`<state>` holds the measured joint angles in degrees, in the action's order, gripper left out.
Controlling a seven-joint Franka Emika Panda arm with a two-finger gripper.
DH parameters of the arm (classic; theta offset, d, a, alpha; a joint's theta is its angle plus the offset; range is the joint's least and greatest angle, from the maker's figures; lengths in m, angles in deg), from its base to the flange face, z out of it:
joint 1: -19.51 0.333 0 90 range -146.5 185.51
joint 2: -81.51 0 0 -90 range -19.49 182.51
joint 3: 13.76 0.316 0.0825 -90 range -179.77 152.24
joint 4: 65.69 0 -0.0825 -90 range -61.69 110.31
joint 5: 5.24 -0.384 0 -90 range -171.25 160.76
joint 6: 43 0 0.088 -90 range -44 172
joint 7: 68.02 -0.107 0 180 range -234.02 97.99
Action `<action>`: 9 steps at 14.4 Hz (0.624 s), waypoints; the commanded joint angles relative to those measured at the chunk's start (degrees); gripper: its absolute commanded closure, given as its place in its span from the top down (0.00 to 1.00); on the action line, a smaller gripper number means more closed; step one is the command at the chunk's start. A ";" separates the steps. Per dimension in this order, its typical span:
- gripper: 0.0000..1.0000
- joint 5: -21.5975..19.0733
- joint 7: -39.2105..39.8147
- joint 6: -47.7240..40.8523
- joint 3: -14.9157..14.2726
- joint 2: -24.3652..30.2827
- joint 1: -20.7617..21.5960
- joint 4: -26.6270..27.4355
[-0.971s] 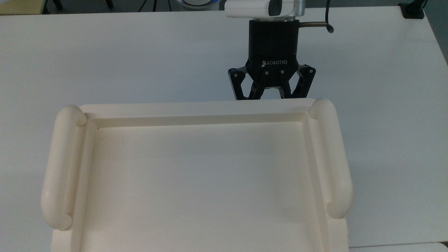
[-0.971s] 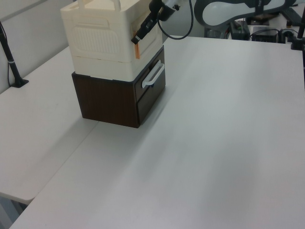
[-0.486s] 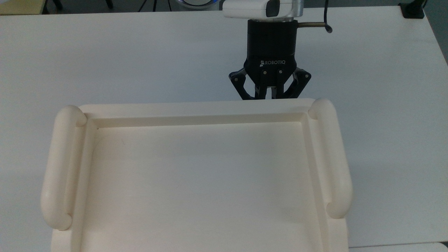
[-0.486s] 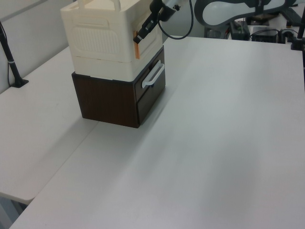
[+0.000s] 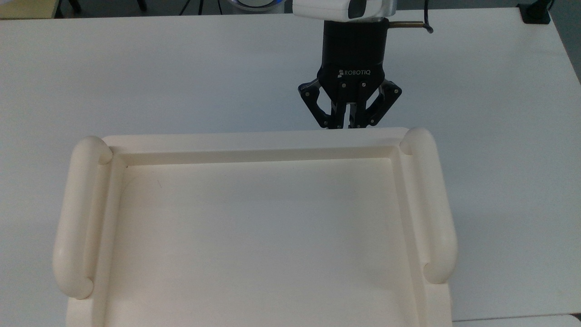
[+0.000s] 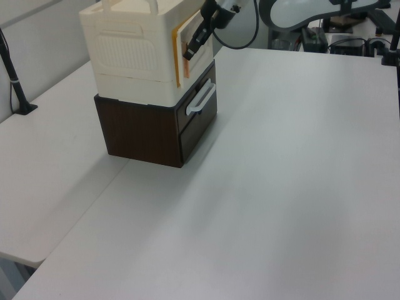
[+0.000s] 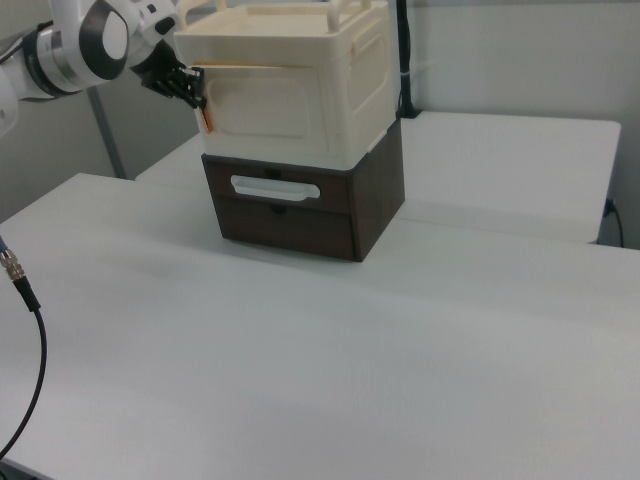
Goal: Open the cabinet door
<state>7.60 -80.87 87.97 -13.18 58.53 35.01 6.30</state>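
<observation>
- The gripper [image 5: 348, 122] points down the top view toward the cream cabinet [image 5: 254, 227], its fingers drawn close together, with their tips hidden behind the cabinet's far rim.
- One second ago those fingers were spread wide in the top view; half a second ago they were still coming together, and now the linkages sit a little higher in the top view than before.
- In the left view the gripper [image 6: 191, 51] sits at the upper front of the cabinet, pinching what looks like an orange tab at the door's edge; I cannot tell the grip exactly.
- The cabinet door [image 6: 185, 51] is the cream front panel of the upper box. In the left view its orange-edged side now stands slightly out from the body, with a thin orange line running down the gap. A second ago that orange strip was shorter and the panel lay flush.
- In the right view the gripper [image 7: 192, 88] touches the door [image 7: 268, 105] at the right view's left edge, where an orange tab [image 7: 206, 118] shows, and a thin orange line runs along the top of the panel.
- The cabinet rests on a dark brown drawer unit [image 6: 156, 131] with a white handle [image 6: 200, 100], which has not moved.
- The whole stack stands on the white table [image 6: 281, 187], toward the left view's upper left.
- The recessed top with its two rounded side handles [image 5: 429, 204] looks the same as in the earlier top views.
</observation>
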 commanded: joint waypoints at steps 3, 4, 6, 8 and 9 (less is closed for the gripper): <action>0.46 0.16 -0.60 -11.76 -0.67 7.06 -0.47 5.88; 0.80 -0.80 -0.68 -16.58 -0.67 7.85 -0.47 5.79; 0.88 -2.12 -0.42 -22.31 -0.67 9.52 -0.91 5.44; 0.89 -2.21 0.89 -27.51 -0.67 11.81 -1.09 5.09; 0.91 -2.21 1.59 -29.00 -0.84 12.95 -1.09 5.09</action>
<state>6.68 -80.82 63.88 -13.36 66.31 33.73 8.59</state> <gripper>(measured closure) 0.185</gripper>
